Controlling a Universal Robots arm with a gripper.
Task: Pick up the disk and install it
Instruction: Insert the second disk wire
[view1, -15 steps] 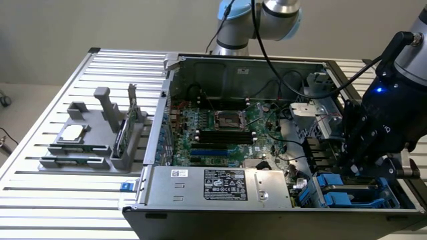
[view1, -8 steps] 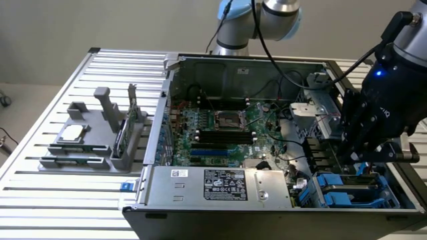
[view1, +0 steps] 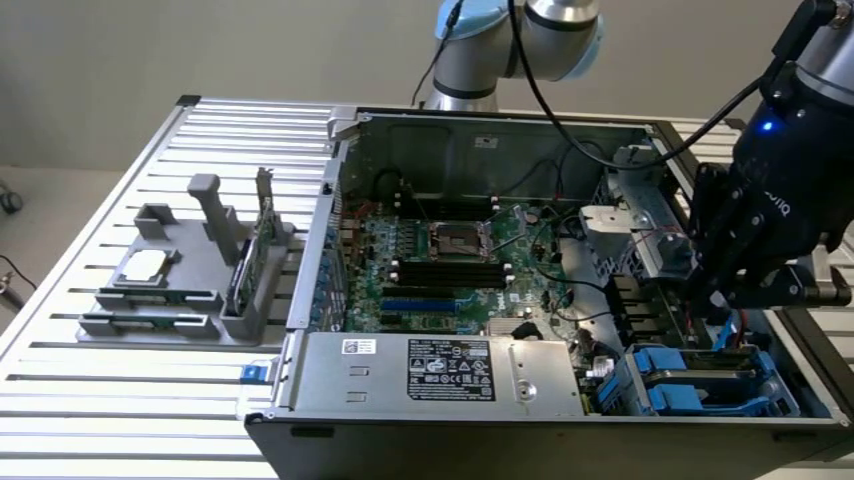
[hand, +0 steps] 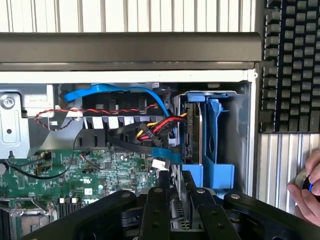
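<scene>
Disk (hand: 192, 132) sits edge-on in the blue drive bay (hand: 220, 170) of the computer case, just beyond the gripper (hand: 176, 192), whose fingers stand partly closed with no visible hold, so seating calls for a straight, square push.

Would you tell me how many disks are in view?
1. The disk stands on edge in the blue drive bay at the computer case's corner; more could be hidden by the bay's walls.

Exterior view high over open computer case (view1: 534, 300), wrist view close inside, sharing blue drive bay (hand: 212, 140)
</scene>
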